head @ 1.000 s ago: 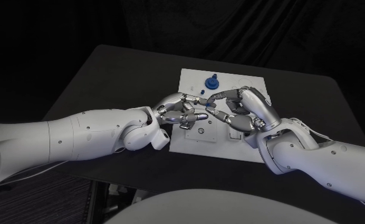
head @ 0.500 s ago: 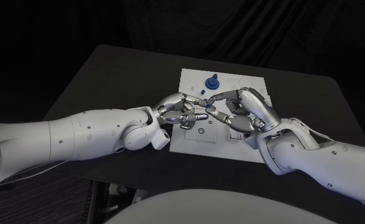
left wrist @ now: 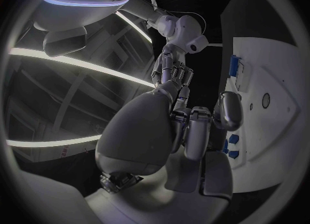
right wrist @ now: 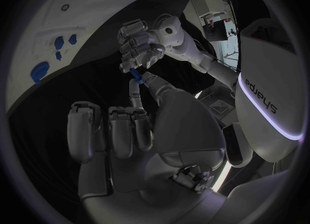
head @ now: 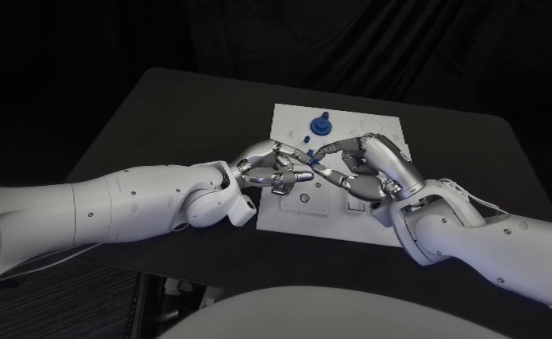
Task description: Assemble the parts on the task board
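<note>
A black table (head: pixel 172 124) carries the white task board (head: pixel 374 128) against a dark curtain (head: pixel 345 20), and both hands meet fingertip to fingertip over the board's middle, with a blue knob-shaped part (head: pixel 320 124) standing on the board just beyond them. The right hand pinches a small blue part (right wrist: pixel 134 73) at its fingertips, and the left hand reaches a finger up to that piece with its other fingers curled, though whether it grips it, one cannot tell. Against a second ago, the hands have barely shifted, the left one's fingers closing a touch nearer the right.
</note>
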Controlling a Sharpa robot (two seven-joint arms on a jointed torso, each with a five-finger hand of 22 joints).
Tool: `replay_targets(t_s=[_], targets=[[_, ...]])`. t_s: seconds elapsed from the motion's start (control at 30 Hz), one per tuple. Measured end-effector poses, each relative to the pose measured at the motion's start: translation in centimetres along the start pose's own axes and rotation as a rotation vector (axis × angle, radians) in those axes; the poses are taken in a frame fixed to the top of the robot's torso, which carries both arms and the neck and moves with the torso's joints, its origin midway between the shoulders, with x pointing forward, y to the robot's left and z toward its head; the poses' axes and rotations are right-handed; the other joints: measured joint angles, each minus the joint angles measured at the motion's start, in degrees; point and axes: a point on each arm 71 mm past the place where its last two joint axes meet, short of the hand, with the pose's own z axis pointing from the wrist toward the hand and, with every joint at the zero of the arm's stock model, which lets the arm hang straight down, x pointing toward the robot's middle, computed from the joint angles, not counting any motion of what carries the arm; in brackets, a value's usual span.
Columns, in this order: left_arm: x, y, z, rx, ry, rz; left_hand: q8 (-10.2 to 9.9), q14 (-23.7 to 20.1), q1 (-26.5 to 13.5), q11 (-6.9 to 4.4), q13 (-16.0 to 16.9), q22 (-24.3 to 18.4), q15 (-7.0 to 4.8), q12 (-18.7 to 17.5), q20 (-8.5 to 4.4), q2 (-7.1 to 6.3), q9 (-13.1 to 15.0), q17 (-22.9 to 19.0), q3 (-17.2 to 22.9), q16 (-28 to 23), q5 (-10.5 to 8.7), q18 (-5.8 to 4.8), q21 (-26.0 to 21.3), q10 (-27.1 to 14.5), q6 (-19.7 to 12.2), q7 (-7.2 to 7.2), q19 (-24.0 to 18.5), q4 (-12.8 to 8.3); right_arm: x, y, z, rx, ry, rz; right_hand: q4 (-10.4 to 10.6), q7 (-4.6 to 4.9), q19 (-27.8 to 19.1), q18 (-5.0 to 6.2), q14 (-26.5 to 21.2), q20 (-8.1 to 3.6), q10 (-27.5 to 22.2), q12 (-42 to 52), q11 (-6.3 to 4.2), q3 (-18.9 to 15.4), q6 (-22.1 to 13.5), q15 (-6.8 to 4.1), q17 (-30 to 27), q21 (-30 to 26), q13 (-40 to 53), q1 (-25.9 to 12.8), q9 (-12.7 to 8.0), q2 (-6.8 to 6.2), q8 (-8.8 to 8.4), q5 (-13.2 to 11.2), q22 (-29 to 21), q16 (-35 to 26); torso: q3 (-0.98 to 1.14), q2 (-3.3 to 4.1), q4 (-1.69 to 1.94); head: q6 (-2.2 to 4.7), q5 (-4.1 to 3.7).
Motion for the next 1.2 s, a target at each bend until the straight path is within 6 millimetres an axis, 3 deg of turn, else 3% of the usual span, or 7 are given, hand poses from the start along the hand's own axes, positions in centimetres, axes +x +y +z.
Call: replay_targets(t_s=[0.77, 1.2], targets=[[-0.36, 0.03, -0.33, -0.005, -0.008, 0.004, 1.24, -0.22, 0.1, 0.4, -0.05, -0.01, 0.22, 0.03, 0.0, 0.17, 0.65, -0.01, -0.31, 0.0, 0.0, 0.0, -0.24, -0.02, 0.36, -0.01, 0.0, -0.31, -0.16, -0.36, -0.35, 0.027, 0.025, 0.002, -0.06, -0.05, 0.0, 0.0, 0.0, 0.0, 0.0, 0.0, 0.0, 0.28, 0.05, 0.0, 0.0, 0.0, 0.0, 0.13, 0.04, 0.13, -0.02, -0.06, 0.04, 0.0, -0.02, -0.01, 0.03, 0.0, -0.19], [-0.54, 0.08, -0.41, -0.009, -0.012, 0.007, 2.91, -0.22, -0.14, 0.41, -0.03, -0.01, 0.22, 0.04, 0.42, 0.41, 1.41, -0.01, -0.79, 0.0, 0.0, 0.0, -0.66, -0.03, 0.78, -0.01, -0.41, -0.79, -0.12, -0.4, -0.37, 0.034, 0.032, 0.004, -0.06, -0.07, 0.0, 0.0, 0.0, 0.0, 0.0, 0.0, 0.0, 0.27, 0.07, 0.0, 0.0, 0.0, 0.04, 0.52, 0.06, -0.26, -0.18, -0.07, 0.03, 0.0, -0.02, -0.01, 0.02, 0.0, -0.03]])
